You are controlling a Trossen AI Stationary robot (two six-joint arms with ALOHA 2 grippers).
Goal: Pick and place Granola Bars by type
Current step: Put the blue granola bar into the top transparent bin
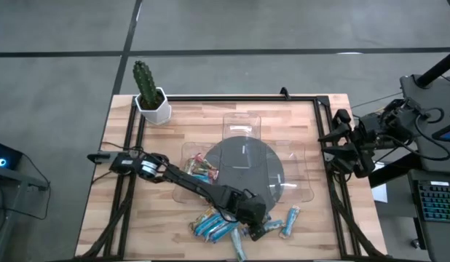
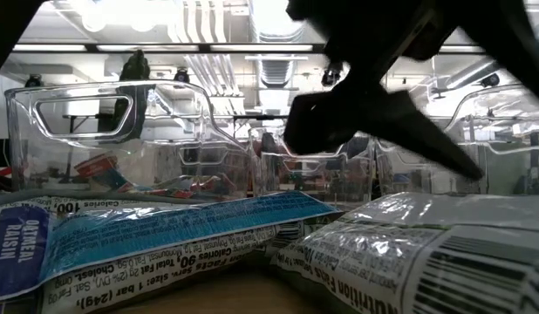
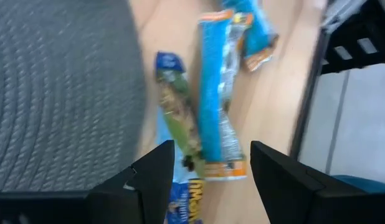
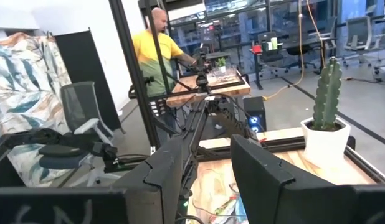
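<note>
Several granola bars [image 1: 214, 225] lie in a loose pile near the table's near edge, mostly blue, with one more bar [image 1: 290, 220] to the right of the pile. A few bars [image 1: 201, 170] sit in a clear tray. My left gripper [image 1: 257, 224] hangs open over the pile's right side. In its wrist view the left gripper [image 3: 208, 177] has its fingers on either side of a blue bar with an orange end [image 3: 216, 118], and an olive-green bar [image 3: 179, 115] lies beside that one. The low view shows a blue bar [image 2: 147, 231] and a silvery bar [image 2: 409, 244] up close. My right gripper [image 4: 205, 171] waits open high above the table, just inside its right edge.
A grey round mat [image 1: 247, 171] covers the table's middle, with clear plastic trays at its far side [image 1: 243, 125], left [image 1: 183, 156] and right [image 1: 301, 178]. A cactus in a white pot [image 1: 151, 98] stands at the far left corner. A person stands in the room beyond the table [image 4: 160, 46].
</note>
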